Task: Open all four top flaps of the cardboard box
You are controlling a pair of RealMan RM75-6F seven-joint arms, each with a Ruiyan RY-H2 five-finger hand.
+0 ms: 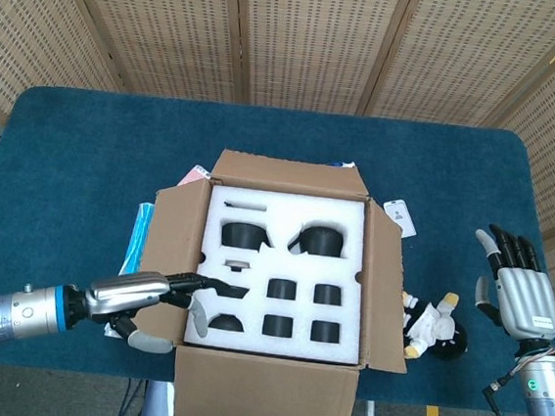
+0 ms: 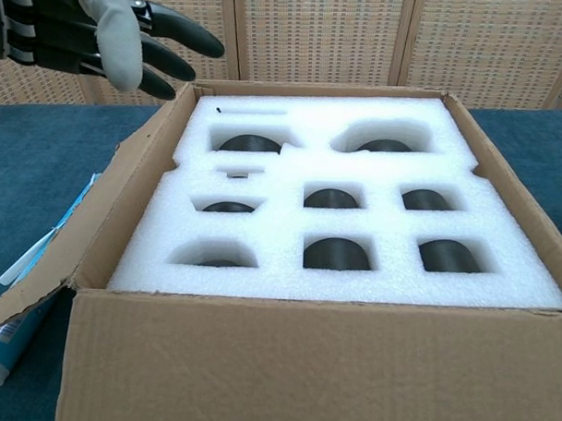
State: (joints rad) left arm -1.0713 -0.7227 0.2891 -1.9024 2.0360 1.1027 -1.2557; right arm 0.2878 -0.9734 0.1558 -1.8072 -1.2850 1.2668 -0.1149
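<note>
The cardboard box (image 1: 169, 266) (image 2: 211, 365) stands in the middle of the blue table with all its top flaps folded outward. Inside lies white foam (image 1: 281, 272) (image 2: 346, 213) with several dark round items in its pockets. My left hand (image 1: 156, 300) (image 2: 93, 33) hovers above the box's left flap, fingers stretched out flat and apart, holding nothing. My right hand (image 1: 517, 290) is raised at the table's right edge, fingers spread, empty, well clear of the box.
A small black-and-white figure (image 1: 431, 326) lies just right of the box. A white card (image 1: 400, 217) sits beyond the right flap. A blue-and-white tube (image 1: 138, 239) (image 2: 8, 344) lies left of the box, and papers poke out behind it.
</note>
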